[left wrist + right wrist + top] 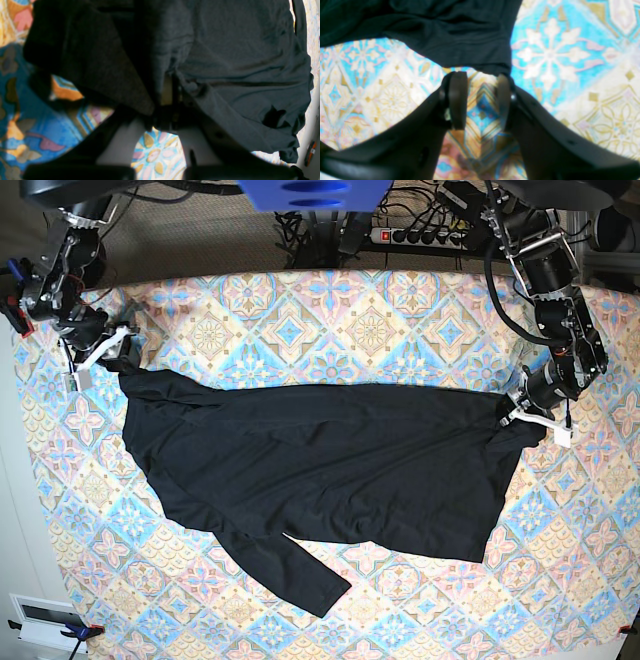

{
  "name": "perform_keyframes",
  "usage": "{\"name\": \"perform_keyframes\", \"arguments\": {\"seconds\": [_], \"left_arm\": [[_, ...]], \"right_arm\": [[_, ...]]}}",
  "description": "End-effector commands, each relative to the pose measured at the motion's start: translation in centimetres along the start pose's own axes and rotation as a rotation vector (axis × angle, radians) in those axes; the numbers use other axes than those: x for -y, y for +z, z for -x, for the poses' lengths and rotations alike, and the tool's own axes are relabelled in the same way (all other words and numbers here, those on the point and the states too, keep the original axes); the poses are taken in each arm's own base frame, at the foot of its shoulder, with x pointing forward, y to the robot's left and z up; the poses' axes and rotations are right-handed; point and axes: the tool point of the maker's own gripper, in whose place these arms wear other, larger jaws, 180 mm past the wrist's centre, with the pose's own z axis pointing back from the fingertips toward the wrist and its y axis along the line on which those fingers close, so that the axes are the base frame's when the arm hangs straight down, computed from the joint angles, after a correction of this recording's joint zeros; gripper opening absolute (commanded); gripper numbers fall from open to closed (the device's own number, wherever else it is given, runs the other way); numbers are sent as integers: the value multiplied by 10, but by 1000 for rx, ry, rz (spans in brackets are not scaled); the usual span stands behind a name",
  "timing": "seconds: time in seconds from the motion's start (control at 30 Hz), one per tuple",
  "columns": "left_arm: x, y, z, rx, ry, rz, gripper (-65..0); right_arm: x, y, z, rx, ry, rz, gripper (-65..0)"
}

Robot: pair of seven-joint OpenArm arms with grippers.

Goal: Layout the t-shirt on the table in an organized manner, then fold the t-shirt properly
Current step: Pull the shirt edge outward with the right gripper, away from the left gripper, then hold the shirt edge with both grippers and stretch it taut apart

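Right gripper (100,360) at base view's left, by t-shirt (320,470) corner: jaws parted, nothing between pads (patterned cloth shows through gap in wrist view), shirt edge just beyond fingertips (457,100). T-shirt spread wide across table (400,310), wrinkled, one long sleeve angling toward near edge. Left gripper (527,408) at base view's right: jaws pinched shut on bunched shirt edge.

Dark carpet (200,240) behind the far edge. Power strip (425,235) with tangled black cables (310,225) on it. Pale floor (20,510) at left. Even, bright light.
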Motion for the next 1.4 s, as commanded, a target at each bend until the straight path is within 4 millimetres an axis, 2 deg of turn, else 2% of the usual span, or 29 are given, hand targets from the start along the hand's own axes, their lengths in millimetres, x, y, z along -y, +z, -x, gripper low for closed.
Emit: {"name": "perform_keyframes", "arguments": {"seconds": [0.0,0.07,0.17,0.27,0.33,0.4,0.47,0.6,0.73,0.8,0.93,1.07,1.23,1.37], "left_arm": [[5,5,-18,44,-16,13,-650],[5,5,-17,43,-16,12,-650],[4,5,-16,42,-15,11,-650],[4,5,-16,42,-15,11,-650],[4,5,-16,42,-15,11,-650],[4,5,-16,42,-15,11,-650],[4,5,-16,42,-15,11,-650],[4,5,-16,42,-15,11,-650],[5,5,-16,41,-14,13,-650],[5,5,-16,41,-14,13,-650],[5,5,-16,41,-14,13,-650],[5,5,-16,41,-14,13,-650],[5,5,-16,42,-13,12,-650],[5,5,-16,42,-13,12,-650]], "right_arm": [[3,5,-18,52,51,21,-445],[1,5,-25,48,171,73,-445],[-18,-3,-32,31,329,82,-445],[-32,-5,-37,29,385,65,-445],[-32,-4,-37,25,386,67,-445],[-14,3,-30,-19,347,111,-445],[-6,11,-28,-15,266,116,-444],[-5,19,-27,25,88,56,-444],[-6,10,-50,78,-12,-20,-419],[-10,4,-52,99,-74,-66,-385],[-9,-7,-37,89,-179,-118,-335],[-7,-14,-24,65,-231,-131,-336],[-8,-15,-21,72,-257,-132,-336],[-5,-21,-4,45,-315,-136,-336]]}}
